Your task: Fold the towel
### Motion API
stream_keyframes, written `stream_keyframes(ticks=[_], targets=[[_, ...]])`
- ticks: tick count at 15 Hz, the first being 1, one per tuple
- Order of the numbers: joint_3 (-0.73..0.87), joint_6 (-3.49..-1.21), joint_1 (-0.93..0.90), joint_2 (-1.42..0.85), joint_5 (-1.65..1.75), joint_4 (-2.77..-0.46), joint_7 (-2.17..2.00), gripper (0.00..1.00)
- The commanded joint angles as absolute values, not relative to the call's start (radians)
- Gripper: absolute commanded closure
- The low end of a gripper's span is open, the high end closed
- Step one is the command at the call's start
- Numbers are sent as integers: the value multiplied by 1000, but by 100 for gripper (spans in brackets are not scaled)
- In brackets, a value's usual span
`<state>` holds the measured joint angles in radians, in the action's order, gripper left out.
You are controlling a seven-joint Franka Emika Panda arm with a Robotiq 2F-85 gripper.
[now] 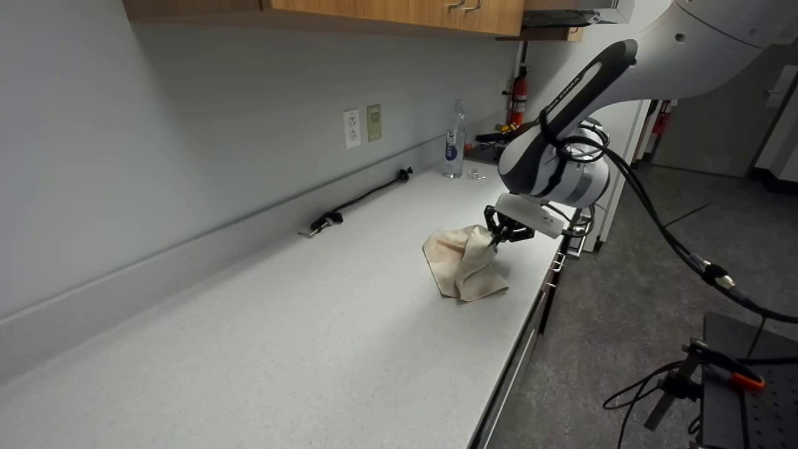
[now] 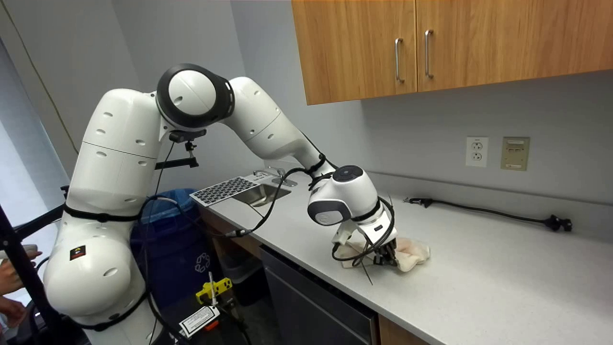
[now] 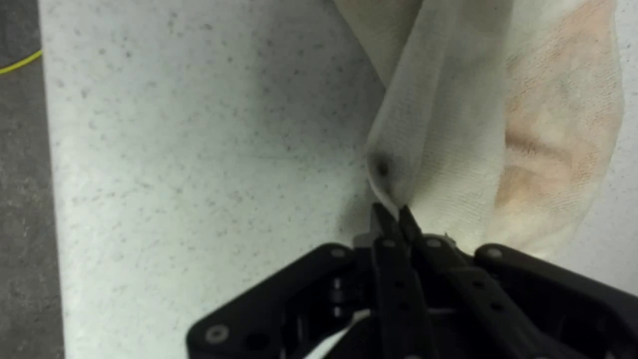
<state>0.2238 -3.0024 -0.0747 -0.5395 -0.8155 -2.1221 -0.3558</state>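
A long, pale counter (image 1: 249, 349) with small specks runs along a grey wall (image 1: 249, 143), with a low upstand (image 1: 156, 279) between them. Above, wooden cabinets (image 2: 354, 48) with metal handles (image 2: 397, 60) hang on this wall, which looks darker below them. There, a white outlet (image 2: 477, 151) and a beige plate (image 2: 516, 153) are fixed side by side. A steel sink (image 2: 258, 194) is set in the counter, and near that end stands a dark blue bin (image 2: 177, 258). The floor (image 1: 623, 299) is dark grey; farther back is a grey door (image 1: 704, 137). At the left edge of an exterior view, a pale surface (image 2: 8, 172) is bright; whether it is a window, I cannot tell.
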Motion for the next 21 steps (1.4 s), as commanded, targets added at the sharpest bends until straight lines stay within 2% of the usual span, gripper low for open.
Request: stream_keyframes(ticks=[1,3,5,6,10,17,18,19,21], targets=[[491,-2972,-322,-543,-596,-2136,-553,99],[610,-2921,-426,-577,-499,-2090,-620,99],[640,-2880,-458,-581,-456,-2050,-623,99],[584,-2887,-399,-559,-346,-2039,-688,99],[460,-2881,-280,-541,-281,-1954,-690,99],[113,-2801,4,-566,-364,-1797,-563,99],[84,-2777,24,-574,-370,-1779,-548,94],[61,-2750,43,-578,-375,-1766,-531,71],[50,-2707,55,-583,-370,-1750,-516,67]])
